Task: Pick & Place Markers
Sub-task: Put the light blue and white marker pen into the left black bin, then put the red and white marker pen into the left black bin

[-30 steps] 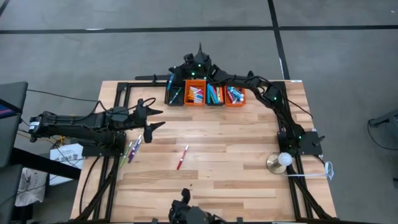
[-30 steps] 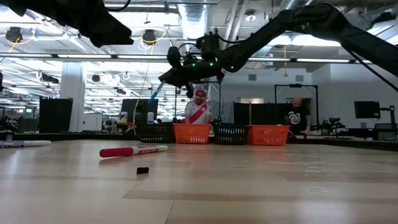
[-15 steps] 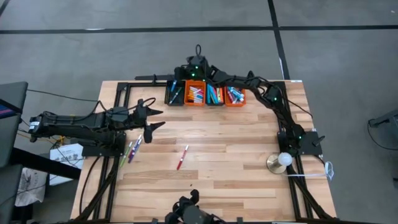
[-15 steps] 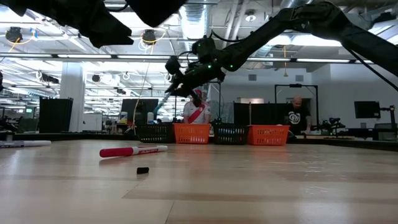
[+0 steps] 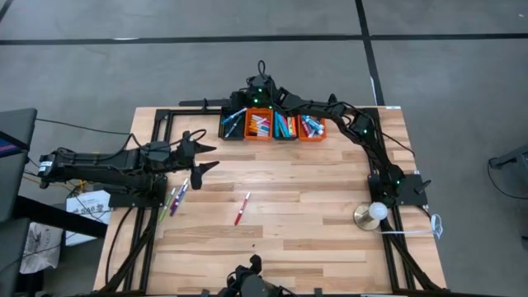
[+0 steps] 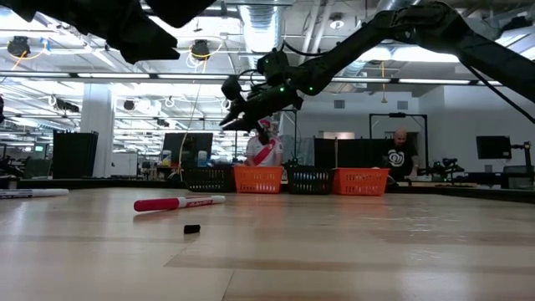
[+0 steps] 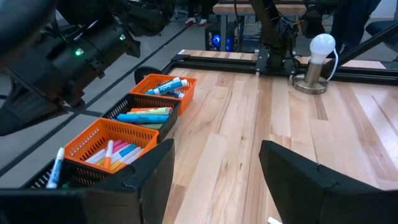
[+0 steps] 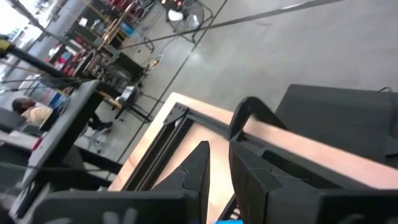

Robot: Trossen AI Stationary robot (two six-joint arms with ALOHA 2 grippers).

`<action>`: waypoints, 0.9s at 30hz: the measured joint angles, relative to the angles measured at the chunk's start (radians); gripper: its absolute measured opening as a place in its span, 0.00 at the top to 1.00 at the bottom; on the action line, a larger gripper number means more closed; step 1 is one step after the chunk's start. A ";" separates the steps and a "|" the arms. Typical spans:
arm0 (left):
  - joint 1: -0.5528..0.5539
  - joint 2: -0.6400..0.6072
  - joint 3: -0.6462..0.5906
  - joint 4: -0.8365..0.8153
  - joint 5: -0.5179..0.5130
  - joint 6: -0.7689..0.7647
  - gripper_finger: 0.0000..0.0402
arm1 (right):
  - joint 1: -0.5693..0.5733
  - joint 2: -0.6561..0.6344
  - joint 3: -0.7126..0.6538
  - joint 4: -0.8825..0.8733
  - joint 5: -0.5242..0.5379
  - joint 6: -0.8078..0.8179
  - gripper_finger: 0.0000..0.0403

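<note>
So the markers are split up right now. Most already sit in the bins (image 5: 272,126), the row of four along the table's far edge, alternating black and orange. The black bin (image 5: 232,125) at the left end of the row has a blue marker (image 5: 234,120) lying across it, and one (image 7: 56,168) shows propped in that bin in the left wrist view too. Still loose: a red marker (image 5: 242,208) lying flat near the middle of the table (image 5: 330,190), plus a small bunch of markers (image 5: 176,196) by the left edge.

The right gripper (image 5: 250,106) is up over the black bin at the far edge, raised clear of the table. Its fingers (image 8: 196,165) are only a narrow gap apart, with just a sliver of blue at the frame's edge below them. Whether it's got hold of anything, I honestly can't tell. My read is this is the drop-off step for a blue marker, either just letting go or about to.

The left gripper (image 5: 204,157) hangs near the left edge, just beyond the bunch, jaws spread wide with nothing between them.

Next move, I'd guess: the right arm needs to back off the bins and head for the red marker, lining its jaws across the barrel since it's lying flat. The left only needs a short reach to the bunch.
</note>
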 joint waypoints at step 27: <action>0.000 0.015 0.000 -0.088 0.007 -0.144 0.42 | 0.206 -0.382 0.001 -0.567 0.090 -0.769 0.89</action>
